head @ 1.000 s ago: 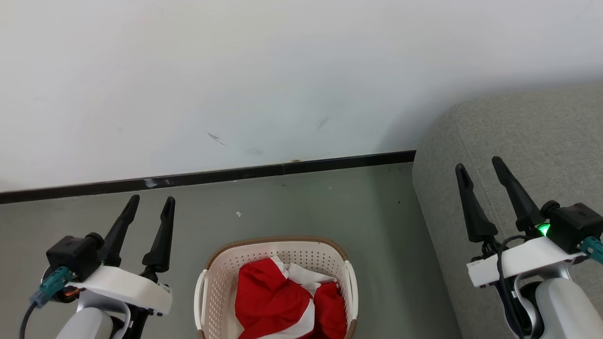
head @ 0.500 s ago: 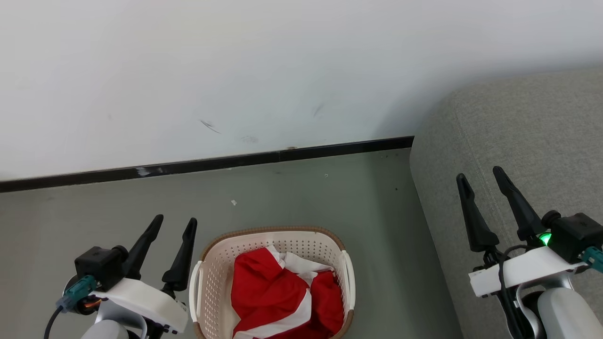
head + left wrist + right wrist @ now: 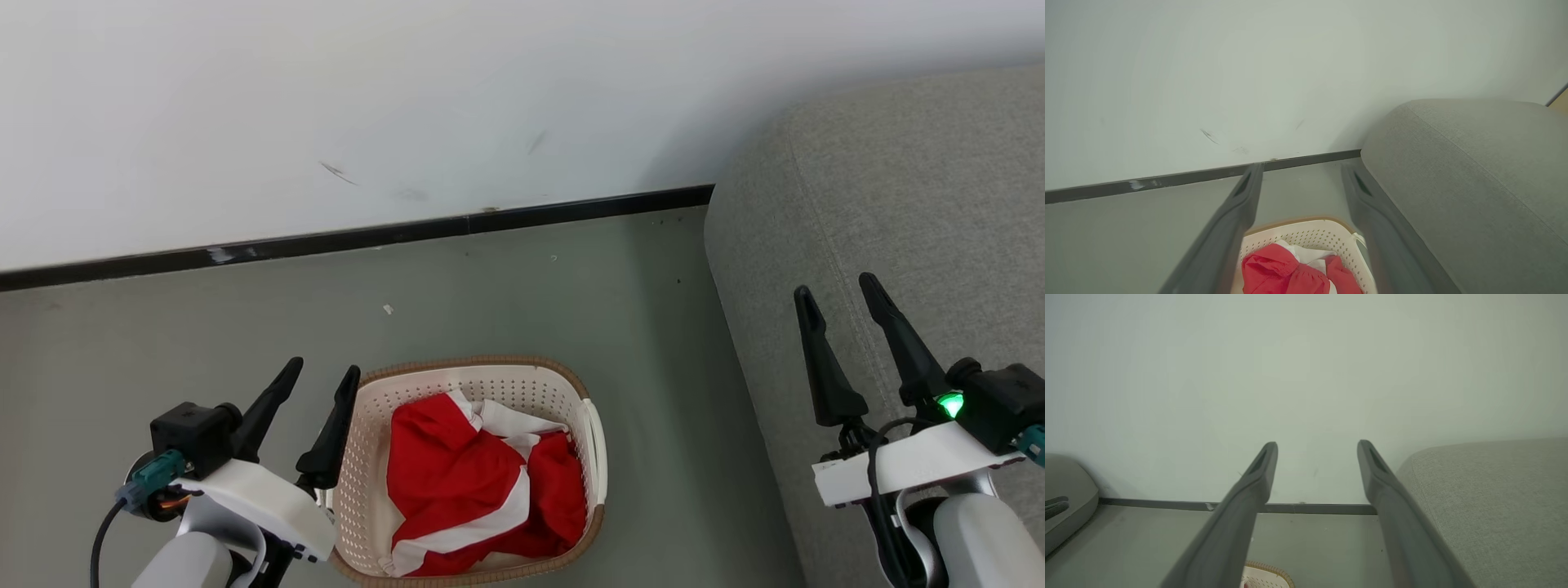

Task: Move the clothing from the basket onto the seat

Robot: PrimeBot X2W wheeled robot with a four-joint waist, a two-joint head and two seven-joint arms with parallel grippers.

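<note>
Left pincer (image 3: 324, 367): parted, empty, held at 7 o'clock in the head view, beside the basket (image 3: 482, 361). Right pincer (image 3: 835, 286): parted, empty, at 4 o'clock over the seat (image 3: 898, 180). Clothing (image 3: 465, 482): heaped in the basket at 6 o'clock. Left wrist view: clothing framed between the fingers. Right wrist view: seat at 4 o'clock. Step judged: approach; descent and closing on fabric are called for.
</note>
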